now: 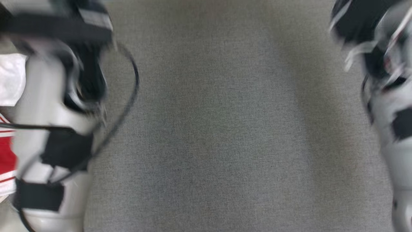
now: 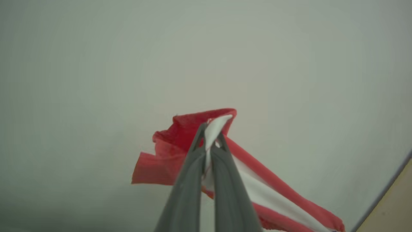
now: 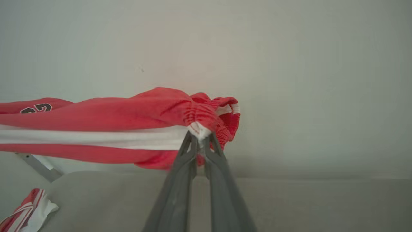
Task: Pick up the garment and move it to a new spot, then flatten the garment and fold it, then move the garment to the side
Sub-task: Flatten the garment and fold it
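Observation:
The garment (image 3: 128, 112) is a pair of red shorts with a white side stripe and a gathered waistband. It hangs stretched in the air in front of a pale wall. In the right wrist view my right gripper (image 3: 199, 137) is shut on the waistband end. In the left wrist view my left gripper (image 2: 210, 129) is shut on the other end of the garment (image 2: 164, 151), with white and red cloth pinched between the fingers. The head view is blurred and gives my two pale forearms, left (image 1: 48, 129) and right (image 1: 392, 138), at its sides.
The grey cloth-covered table (image 1: 225, 129) lies between my arms. A white cloth (image 1: 9, 80) and a red striped cloth (image 1: 6, 154) lie at its left edge. Another red and white garment (image 3: 29, 209) lies on the table (image 3: 289, 206) below the held one.

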Motion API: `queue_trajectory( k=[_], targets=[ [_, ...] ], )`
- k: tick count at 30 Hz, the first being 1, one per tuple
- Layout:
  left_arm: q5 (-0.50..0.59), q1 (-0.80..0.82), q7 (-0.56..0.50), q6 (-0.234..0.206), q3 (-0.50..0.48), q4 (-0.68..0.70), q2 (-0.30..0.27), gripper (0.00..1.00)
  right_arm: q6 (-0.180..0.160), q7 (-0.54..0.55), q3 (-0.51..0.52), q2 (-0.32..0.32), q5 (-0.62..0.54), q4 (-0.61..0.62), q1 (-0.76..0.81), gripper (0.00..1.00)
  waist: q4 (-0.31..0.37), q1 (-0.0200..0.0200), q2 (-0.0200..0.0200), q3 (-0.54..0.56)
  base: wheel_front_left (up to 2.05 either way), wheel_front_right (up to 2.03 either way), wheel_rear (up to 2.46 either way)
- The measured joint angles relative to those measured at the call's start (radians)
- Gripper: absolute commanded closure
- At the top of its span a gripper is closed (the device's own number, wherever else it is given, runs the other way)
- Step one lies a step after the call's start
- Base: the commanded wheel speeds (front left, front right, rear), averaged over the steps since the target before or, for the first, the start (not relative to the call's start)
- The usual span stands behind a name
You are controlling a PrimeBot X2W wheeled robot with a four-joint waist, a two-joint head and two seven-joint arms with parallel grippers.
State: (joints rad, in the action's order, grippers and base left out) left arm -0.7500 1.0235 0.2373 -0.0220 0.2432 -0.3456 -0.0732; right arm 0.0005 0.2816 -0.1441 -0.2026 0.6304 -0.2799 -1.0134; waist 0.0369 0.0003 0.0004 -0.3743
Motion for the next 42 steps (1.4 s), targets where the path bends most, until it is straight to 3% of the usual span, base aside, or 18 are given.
queue_trajectory(
  k=[5, 12, 19, 24, 31, 39, 42],
  targets=[
    [0.014, -0.159, -0.008, 0.009, 0.047, -0.123, -0.003, 1.00, 0.018, -0.011, -0.023, 0.007, 0.000, -0.092, 0.156, 1.00, 0.000, -0.0002, -0.0002, -0.031, 0.00, 0.00, 0.00],
    [0.021, -0.249, -0.003, 0.067, 0.096, -0.258, 0.013, 1.00, 0.062, -0.059, -0.026, 0.013, 0.003, -0.179, 0.254, 1.00, 0.007, -0.0001, -0.0001, -0.047, 0.00, 0.00, 0.00],
    [0.030, -0.392, 0.007, 0.103, 0.120, -0.285, 0.009, 1.00, 0.098, -0.080, -0.078, -0.018, -0.012, -0.184, 0.410, 1.00, 0.007, -0.0003, -0.0002, 0.015, 0.00, 0.00, 0.00],
    [0.040, -0.522, 0.010, 0.112, 0.134, -0.242, 0.011, 1.00, 0.098, -0.118, -0.081, -0.051, -0.040, -0.142, 0.573, 1.00, -0.002, -0.0005, -0.0003, 0.086, 0.00, 0.00, 0.00],
    [0.040, -0.696, 0.010, 0.117, 0.117, -0.154, 0.021, 1.00, 0.041, -0.150, -0.059, -0.047, -0.042, -0.050, 0.771, 1.00, -0.024, -0.0006, -0.0004, 0.165, 0.00, 0.00, 0.00],
    [0.038, -0.860, 0.009, 0.072, 0.051, -0.030, 0.032, 1.00, -0.064, -0.157, -0.048, -0.005, -0.045, 0.087, 0.915, 1.00, -0.046, -0.0006, -0.0005, 0.214, 0.00, 0.00, 0.00],
    [0.045, -0.886, 0.009, 0.063, 0.050, -0.011, 0.035, 1.00, -0.077, -0.148, -0.044, 0.000, -0.056, 0.121, 0.973, 1.00, -0.048, -0.0006, -0.0005, 0.216, 0.00, 0.00, 0.00]
  ],
)
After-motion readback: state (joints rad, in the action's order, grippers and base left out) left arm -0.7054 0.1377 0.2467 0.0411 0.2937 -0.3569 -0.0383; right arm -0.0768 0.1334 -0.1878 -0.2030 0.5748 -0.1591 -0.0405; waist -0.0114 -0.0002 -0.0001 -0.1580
